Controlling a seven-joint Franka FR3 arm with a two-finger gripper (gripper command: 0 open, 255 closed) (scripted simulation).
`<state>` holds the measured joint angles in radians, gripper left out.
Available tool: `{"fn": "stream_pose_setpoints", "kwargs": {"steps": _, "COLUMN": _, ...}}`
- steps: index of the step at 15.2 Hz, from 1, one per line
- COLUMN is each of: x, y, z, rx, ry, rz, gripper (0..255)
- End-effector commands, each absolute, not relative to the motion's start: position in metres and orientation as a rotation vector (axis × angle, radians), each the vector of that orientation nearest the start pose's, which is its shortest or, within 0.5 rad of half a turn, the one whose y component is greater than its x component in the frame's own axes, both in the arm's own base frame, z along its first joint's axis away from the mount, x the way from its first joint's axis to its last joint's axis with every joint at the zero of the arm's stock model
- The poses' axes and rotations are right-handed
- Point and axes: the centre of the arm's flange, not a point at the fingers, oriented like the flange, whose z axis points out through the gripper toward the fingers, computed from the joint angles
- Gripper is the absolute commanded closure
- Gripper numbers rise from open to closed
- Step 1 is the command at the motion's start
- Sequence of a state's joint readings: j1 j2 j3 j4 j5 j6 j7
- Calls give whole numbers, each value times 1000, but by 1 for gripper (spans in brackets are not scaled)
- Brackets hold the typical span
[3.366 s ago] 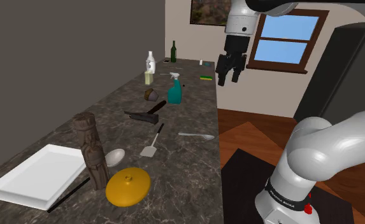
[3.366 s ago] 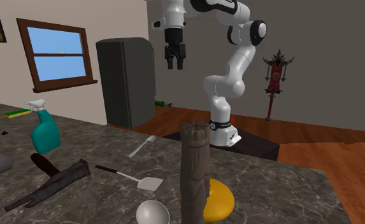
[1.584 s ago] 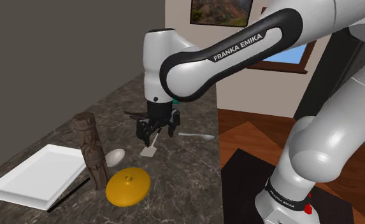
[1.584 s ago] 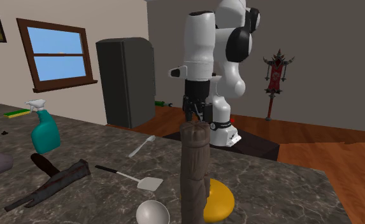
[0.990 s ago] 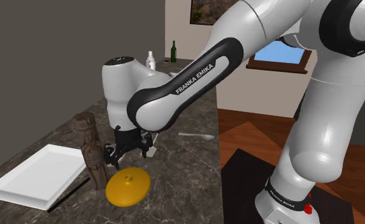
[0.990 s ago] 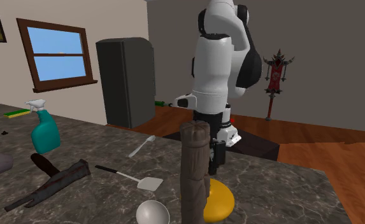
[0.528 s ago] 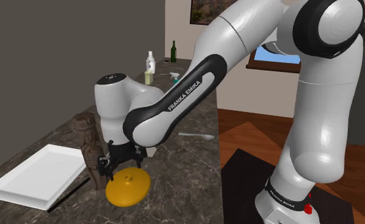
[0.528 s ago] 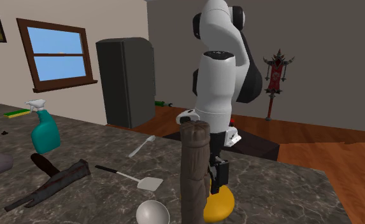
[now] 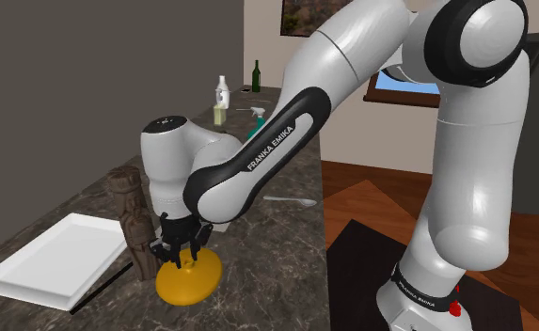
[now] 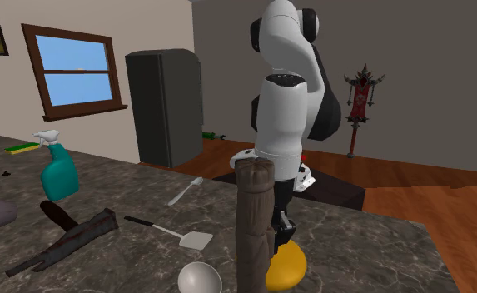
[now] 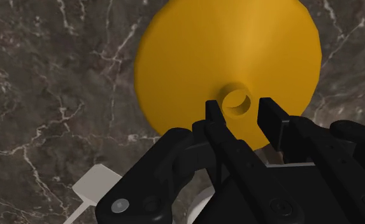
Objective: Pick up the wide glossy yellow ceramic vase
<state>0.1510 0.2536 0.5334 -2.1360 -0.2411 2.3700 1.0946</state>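
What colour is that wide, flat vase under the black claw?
The vase is plain glossy yellow-orange, with no pattern; the wrist view shows it best.

1. The white arm (image 9: pixel 465 141) rises from the lower right of the shoulder view and bends near the top right. Its forearm slopes down toward the lower left.
2. The wrist (image 9: pixel 168 160) stands upright at the lower left, pointing straight down.
3. The black gripper (image 9: pixel 181 252) hangs low beneath it. In the second exterior view it sits at lower centre.
4. In the wrist view, the two fingers (image 11: pixel 273 124) stand apart, with a clear gap between their tips.
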Motion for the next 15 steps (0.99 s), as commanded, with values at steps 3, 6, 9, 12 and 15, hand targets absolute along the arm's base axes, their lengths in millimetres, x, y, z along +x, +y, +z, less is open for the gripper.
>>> {"fn": "stream_pose_setpoints", "kwargs": {"steps": 3, "x": 445, "y": 354, "z": 304, "rx": -3123, "ry": 399, "rz": -74, "gripper": 255}}
{"fn": "stream_pose_setpoints", "kwargs": {"steps": 6, "x": 445, "y": 354, "z": 309, "rx": -3123, "ry": 399, "rz": -74, "gripper": 255}}
{"fn": "stream_pose_setpoints", "kwargs": {"steps": 9, "x": 445, "y": 354, "z": 325, "rx": -3123, "ry": 399, "rz": -74, "gripper": 255}}
{"fn": "stream_pose_setpoints", "kwargs": {"steps": 12, "x": 445, "y": 354, "z": 341, "rx": -3123, "ry": 399, "rz": -74, "gripper": 255}}
{"fn": "stream_pose_setpoints", "kwargs": {"steps": 15, "x": 445, "y": 354, "z": 357, "rx": -3123, "ry": 399, "rz": -74, "gripper": 255}}
